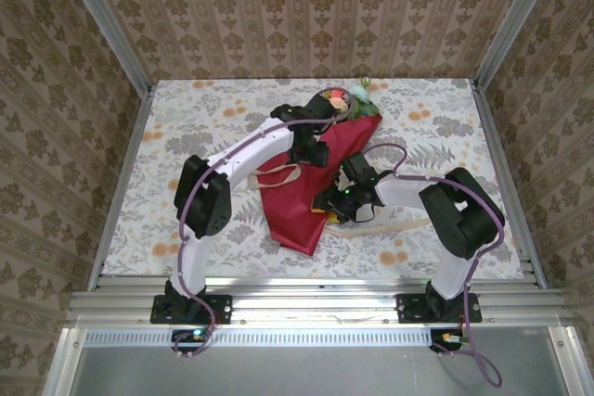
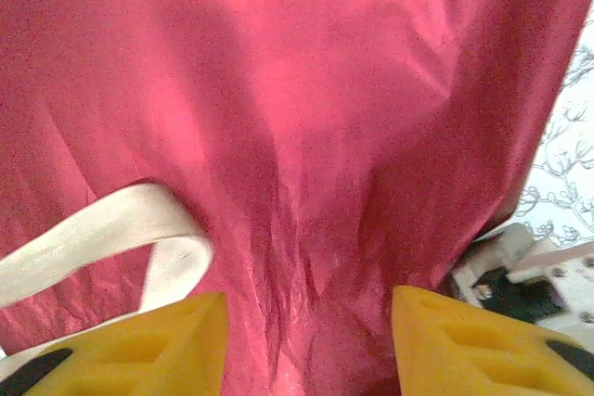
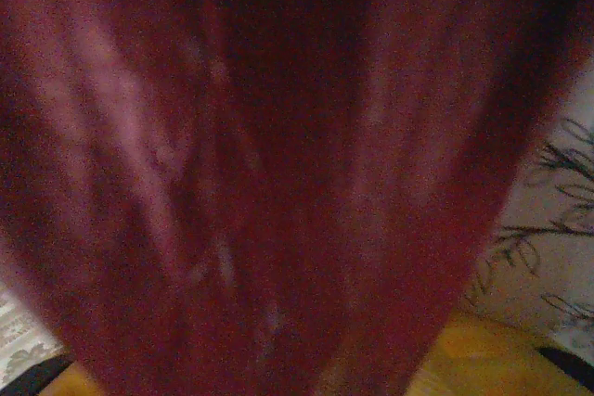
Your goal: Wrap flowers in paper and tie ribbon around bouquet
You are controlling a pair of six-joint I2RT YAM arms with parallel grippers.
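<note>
Centrally on the desk (image 1: 176, 118) lies the bouquet (image 1: 295, 220), a red paper (image 2: 306, 99) cone. Its narrow tip points toward the near edge and its wide end toward the far right. Flowers (image 1: 348, 99), pink and orange-red with green leaves, show at the wide end. Left gripper (image 1: 311, 150) sits over the upper middle of the cone; in the left wrist view its yellow fingers (image 2: 139, 345) stand well apart, open, with creased red paper beyond the gap and nothing pinched. Ribbon (image 2: 111, 229), pale cream, loops across the paper just beside the left finger; from above the loop (image 1: 278, 173) lies on the cone's left edge, and another beige length trails on the cloth to the right of the cone, near the right arm. Right gripper (image 1: 336, 201) is at the cone's right flank, lower down. Right wrist view is blurred, with dark maroon paper close to the lens; a yellow finger (image 3: 483, 359) shows at the lower right and a sliver at the lower left, so the jaws are parted and open.
</note>
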